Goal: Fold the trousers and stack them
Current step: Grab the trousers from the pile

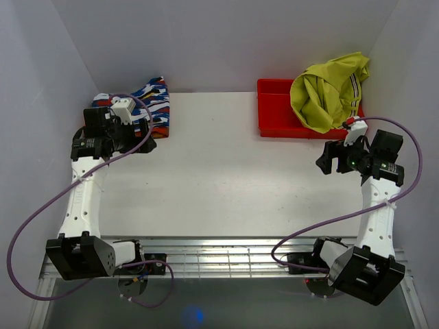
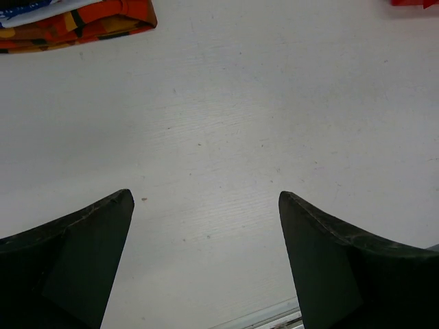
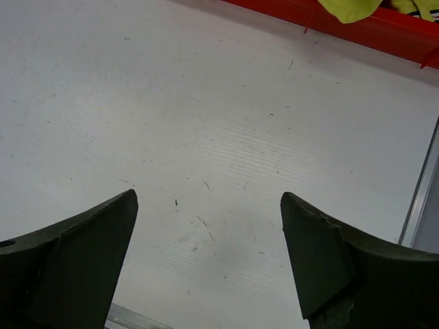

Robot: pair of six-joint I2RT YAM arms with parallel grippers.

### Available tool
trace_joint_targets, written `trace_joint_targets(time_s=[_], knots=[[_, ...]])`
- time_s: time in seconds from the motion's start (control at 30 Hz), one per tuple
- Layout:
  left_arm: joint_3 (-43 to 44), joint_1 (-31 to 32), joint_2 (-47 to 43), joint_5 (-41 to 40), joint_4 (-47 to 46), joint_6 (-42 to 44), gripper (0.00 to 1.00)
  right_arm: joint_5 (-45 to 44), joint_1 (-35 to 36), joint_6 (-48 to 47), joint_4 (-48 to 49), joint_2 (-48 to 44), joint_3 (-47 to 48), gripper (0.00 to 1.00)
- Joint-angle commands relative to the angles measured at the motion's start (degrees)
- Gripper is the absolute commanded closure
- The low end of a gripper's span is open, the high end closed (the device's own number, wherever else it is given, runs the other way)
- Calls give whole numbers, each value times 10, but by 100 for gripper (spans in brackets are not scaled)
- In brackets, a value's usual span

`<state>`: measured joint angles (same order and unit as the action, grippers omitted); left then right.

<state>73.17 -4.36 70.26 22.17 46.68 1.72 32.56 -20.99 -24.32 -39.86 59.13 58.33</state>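
Trousers sat bunched in the red bin at 1 o'clock. Right gripper and left gripper were both spread wide, empty. Risk was a pinch catching several layers, lifting a tangled wad or dragging the bin.

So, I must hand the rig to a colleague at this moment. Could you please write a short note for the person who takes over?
Left claw: open, holds nothing, over the bare table next to the folded patterned garment at the far left.
Right claw: open, holds nothing, over the table just in front of the red bin.
Trousers: a crumpled heap in the red bin at the far right, partly hanging over its rim.
Done: nothing on the trousers yet.
Left: take them out of the bin, spread, fold, then stack; the patterned garment looks like the likely stacking place.
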Motion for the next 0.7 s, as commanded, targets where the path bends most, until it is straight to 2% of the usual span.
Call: trace_joint_targets(time_s=[0.0, 0.13, 0.3, 0.53, 0.57, 0.67], knots=[[34, 1, 3, 13, -16, 2, 2, -23, 3, 33, 66, 30, 42, 10], [81, 1, 36, 38, 1, -10, 2, -59, 21, 76, 131, 109, 103, 10], [102, 1, 58, 68, 8, -29, 2, -100, 44, 148, 181, 257, 242, 10], [88, 1, 62, 65, 3, -28, 2, -131, 85, 150, 249, 458, 400, 10], [81, 1, 63, 58, 3, -27, 2, -146, 93, 152, 271, 496, 442, 10], [62, 1, 66, 17, 10, -20, 2, -308, 120, 146, 351, 632, 533, 10]])
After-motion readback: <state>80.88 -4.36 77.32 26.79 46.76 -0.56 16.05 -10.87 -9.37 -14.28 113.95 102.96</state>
